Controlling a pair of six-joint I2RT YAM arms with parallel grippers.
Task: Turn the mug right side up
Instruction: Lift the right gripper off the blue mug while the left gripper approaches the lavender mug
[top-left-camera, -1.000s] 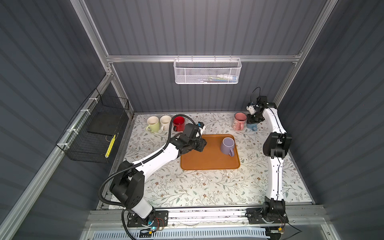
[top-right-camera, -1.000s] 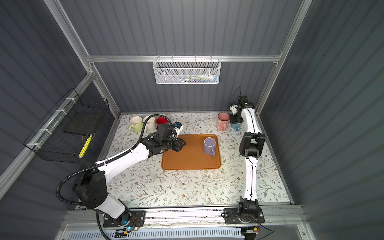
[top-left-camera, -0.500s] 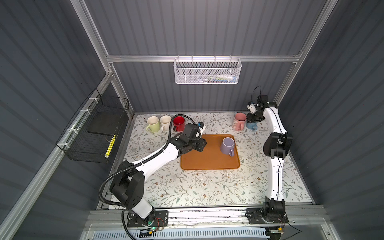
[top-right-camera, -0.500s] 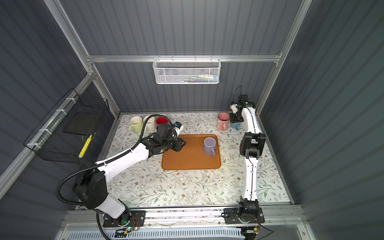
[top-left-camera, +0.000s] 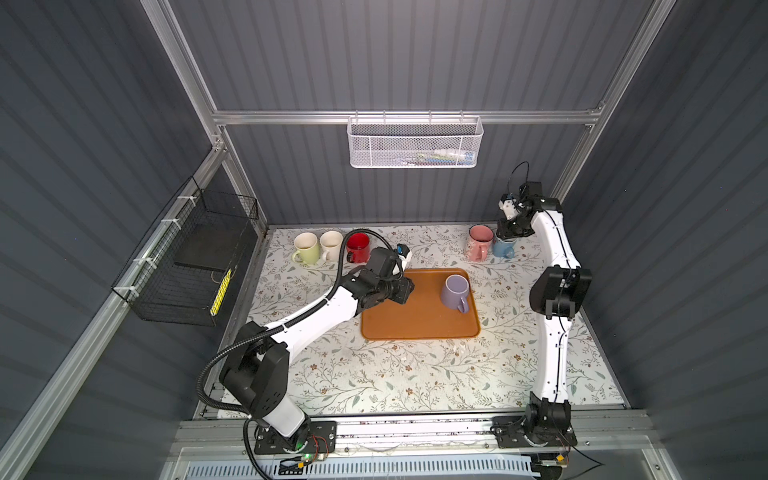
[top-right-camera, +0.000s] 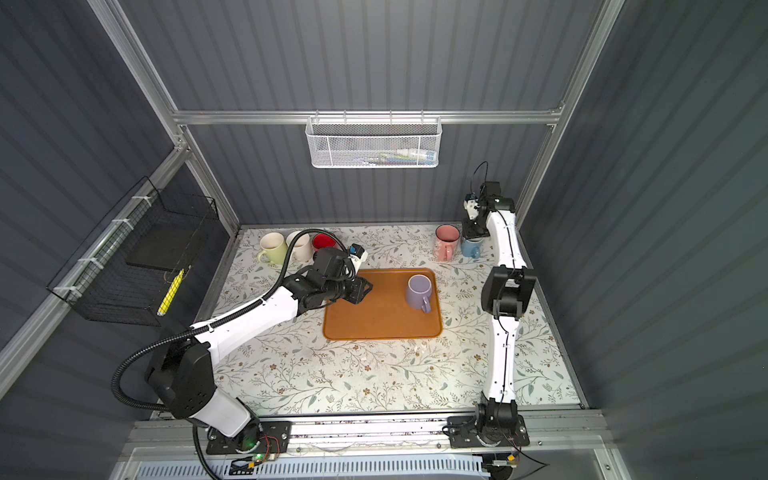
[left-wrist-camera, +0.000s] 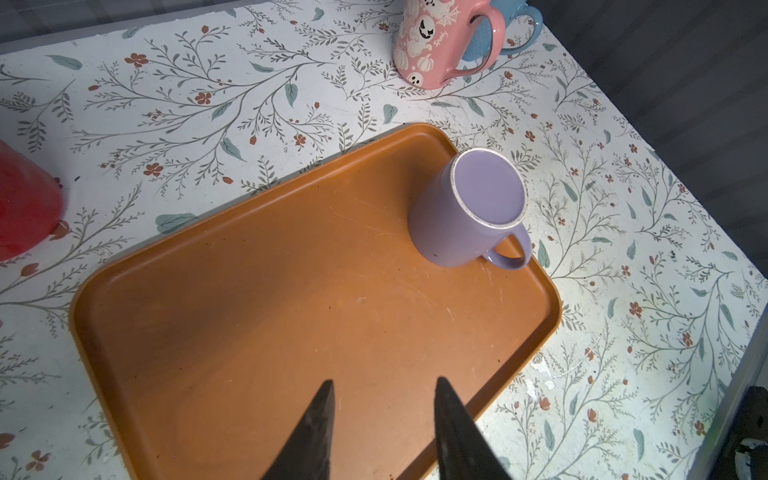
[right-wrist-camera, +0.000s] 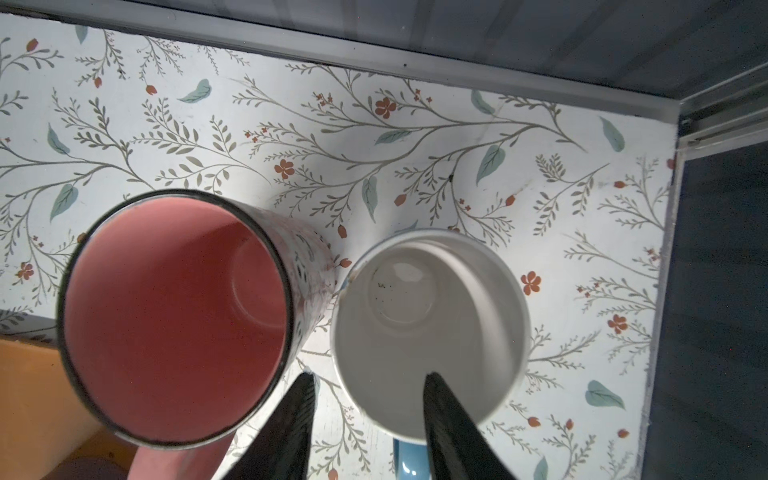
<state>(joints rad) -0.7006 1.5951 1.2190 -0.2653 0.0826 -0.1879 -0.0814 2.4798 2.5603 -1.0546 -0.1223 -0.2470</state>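
Note:
A lilac mug (top-left-camera: 455, 289) (top-right-camera: 419, 291) (left-wrist-camera: 469, 212) stands upside down, base up, at the far right of the orange tray (top-left-camera: 411, 324) (left-wrist-camera: 249, 311). My left gripper (left-wrist-camera: 384, 380) hovers open and empty over the tray's left end (top-right-camera: 368, 289), well short of the mug. At the back right, my right gripper (right-wrist-camera: 368, 374) points down over an upright blue mug (right-wrist-camera: 432, 324) (top-left-camera: 503, 248). It is open, with both fingers above the rim.
A pink mug (top-left-camera: 480, 243) (right-wrist-camera: 174, 316) stands upright, touching or nearly touching the blue one. Green (top-left-camera: 306, 249), cream (top-left-camera: 331, 245) and red (top-left-camera: 358, 247) mugs line the back left. A white mesh basket (top-left-camera: 415, 143) hangs on the back wall and a black wire basket (top-left-camera: 191, 257) on the left wall.
My right wrist has risen slightly above the blue mug and its jaws have widened. The left arm and the lilac mug have not moved.

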